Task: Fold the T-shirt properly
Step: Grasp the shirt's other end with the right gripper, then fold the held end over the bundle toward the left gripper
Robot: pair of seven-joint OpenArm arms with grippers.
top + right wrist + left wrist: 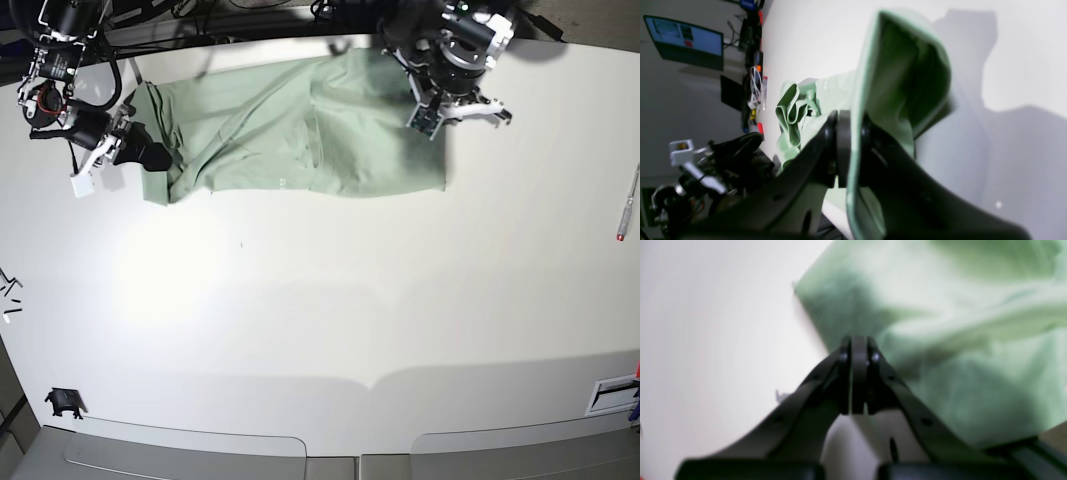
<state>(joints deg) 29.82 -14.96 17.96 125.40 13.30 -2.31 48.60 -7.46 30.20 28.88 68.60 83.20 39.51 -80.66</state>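
The pale mint-green T-shirt (pixel 300 130) lies rumpled across the far part of the white table (pixel 320 300). My right gripper (pixel 150 160) is at the shirt's left end. In the right wrist view the gripper (pixel 851 116) is shut on a fold of the T-shirt (pixel 900 76), which stands up lifted off the table. My left gripper (pixel 432 115) is over the shirt's right part. In the left wrist view it (pixel 858 340) is shut with nothing visible between its fingers, and the blurred shirt (pixel 957 323) lies beyond and to its right.
A screwdriver (pixel 627 205) lies near the table's right edge. A small black piece (pixel 63 401) sits at the front left, and a label (pixel 610 395) at the front right. A monitor (pixel 683 41) and cables stand beyond the table's end.
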